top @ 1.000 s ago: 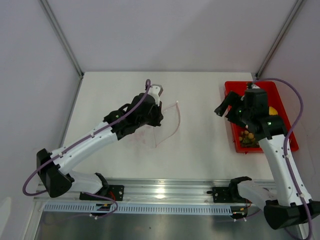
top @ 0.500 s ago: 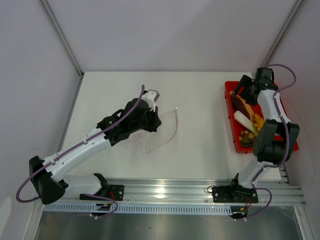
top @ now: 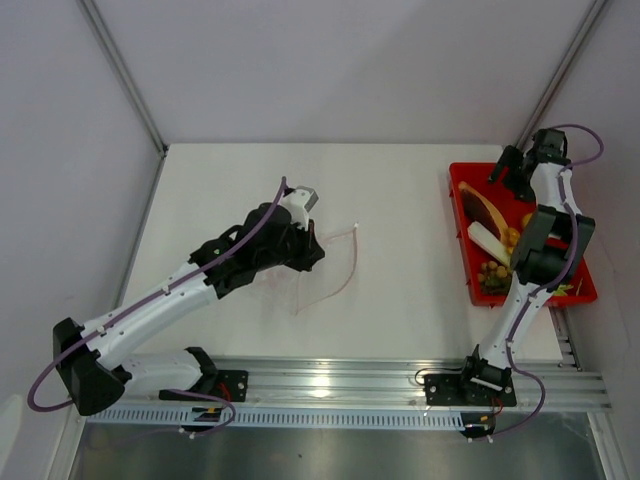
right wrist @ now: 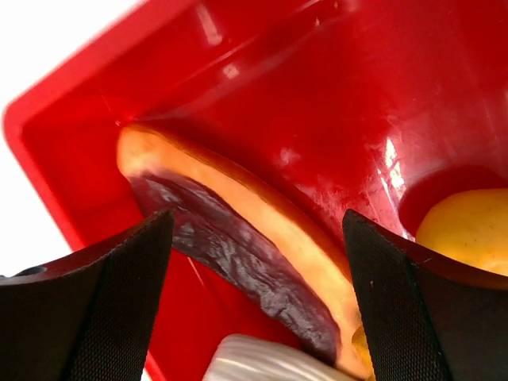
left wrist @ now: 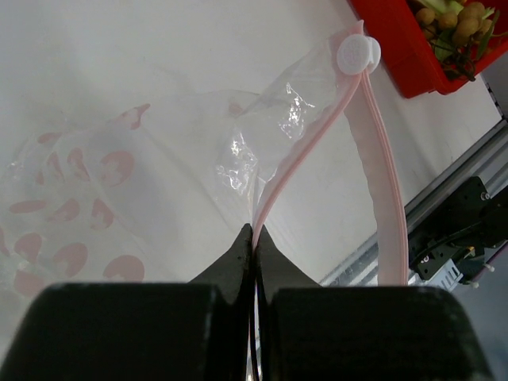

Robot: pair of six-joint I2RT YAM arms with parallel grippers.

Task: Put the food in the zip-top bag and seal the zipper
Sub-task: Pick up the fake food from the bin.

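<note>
The clear zip-top bag (top: 322, 268) with pink prints lies mid-table. My left gripper (top: 308, 247) is shut on its pink zipper (left wrist: 274, 186) edge, and the round slider (left wrist: 357, 54) sits at the strip's far end. The bag mouth gapes between two zipper strips (top: 350, 262). The food lies in the red tray (top: 460, 175): a dark red piece (top: 480, 208) with an orange rim (right wrist: 238, 246), a leek (top: 488, 240), a lemon (right wrist: 468, 230) and a bunch of tan balls (top: 492, 272). My right gripper (top: 512, 172) hangs open above the tray's far end, its fingers (right wrist: 119, 294) either side of the dark red piece (right wrist: 222, 254), not touching it.
The red tray's wall (right wrist: 278, 95) rises close behind the right fingers. The tray (left wrist: 397, 48) and the balls (left wrist: 456, 20) show at the upper right of the left wrist view. An aluminium rail (top: 330, 385) runs along the table's near edge.
The right arm swung from high by the tray's left edge down to its far end and its jaws widened a little. The left gripper shifted slightly with the bag edge still pinched.
</note>
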